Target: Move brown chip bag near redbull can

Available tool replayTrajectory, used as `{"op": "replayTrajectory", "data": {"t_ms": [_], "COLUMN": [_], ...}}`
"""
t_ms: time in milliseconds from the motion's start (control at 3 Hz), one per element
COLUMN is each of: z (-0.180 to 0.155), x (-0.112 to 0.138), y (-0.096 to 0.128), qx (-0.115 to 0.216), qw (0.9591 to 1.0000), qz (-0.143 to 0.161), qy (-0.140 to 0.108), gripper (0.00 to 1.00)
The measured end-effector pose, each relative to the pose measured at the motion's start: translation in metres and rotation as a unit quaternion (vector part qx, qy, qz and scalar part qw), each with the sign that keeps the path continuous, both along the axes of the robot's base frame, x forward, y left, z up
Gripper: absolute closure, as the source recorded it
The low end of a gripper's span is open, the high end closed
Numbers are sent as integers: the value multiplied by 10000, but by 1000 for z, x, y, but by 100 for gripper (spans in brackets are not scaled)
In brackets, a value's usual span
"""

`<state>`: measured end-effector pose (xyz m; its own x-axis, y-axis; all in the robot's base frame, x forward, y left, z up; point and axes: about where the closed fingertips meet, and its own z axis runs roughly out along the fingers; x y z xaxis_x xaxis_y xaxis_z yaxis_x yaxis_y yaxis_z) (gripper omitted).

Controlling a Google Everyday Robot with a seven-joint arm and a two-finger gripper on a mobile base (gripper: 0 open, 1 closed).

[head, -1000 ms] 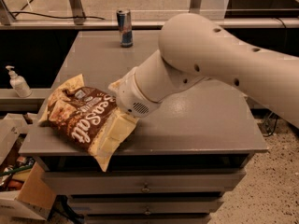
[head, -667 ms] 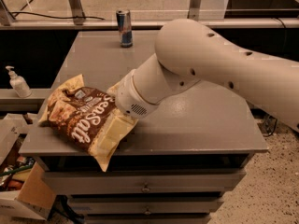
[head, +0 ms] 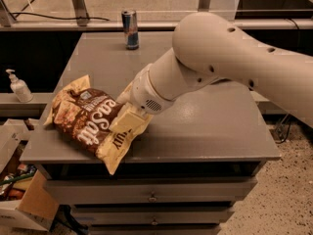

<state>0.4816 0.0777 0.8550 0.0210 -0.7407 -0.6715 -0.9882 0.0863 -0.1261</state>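
**Gripper** (head: 126, 106): mine, low over the worktop (head: 210, 131), pressed against the right end of the brown chip bag (head: 88, 121). My wrist partly hides it, so I cannot tell whether it is apart or clamped on the bag.

**Brown chip bag:** lies flat at the worktop's front-left corner. Its lower corner hangs past the front edge and its left end is close to the left edge.

**Risks, as I judge them:**
- A weak hold on crinkly film could let the bag slide off the front.
- A dragged bag may buckle.
- A wide sweep could tip the redbull can (head: 130, 30).

**Redbull can:** upright, well apart from the bag, just beside the far edge.

**Open room:** bare worktop runs from the bag to the can.

**Beyond:** a pump bottle (head: 18, 86) stands on a ledge to the left.
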Motion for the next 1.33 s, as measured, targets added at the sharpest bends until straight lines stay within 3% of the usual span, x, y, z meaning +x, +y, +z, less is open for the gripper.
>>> {"op": "replayTrajectory", "data": {"t_ms": [333, 667, 1333], "z": [11, 22, 48], "x": [14, 26, 54], "y": [-8, -15, -26], "qx": [0, 12, 9], "qw": [9998, 9994, 9978], "qz": [-137, -272, -497], "qy": [-127, -213, -432], "gripper": [83, 100, 100]}}
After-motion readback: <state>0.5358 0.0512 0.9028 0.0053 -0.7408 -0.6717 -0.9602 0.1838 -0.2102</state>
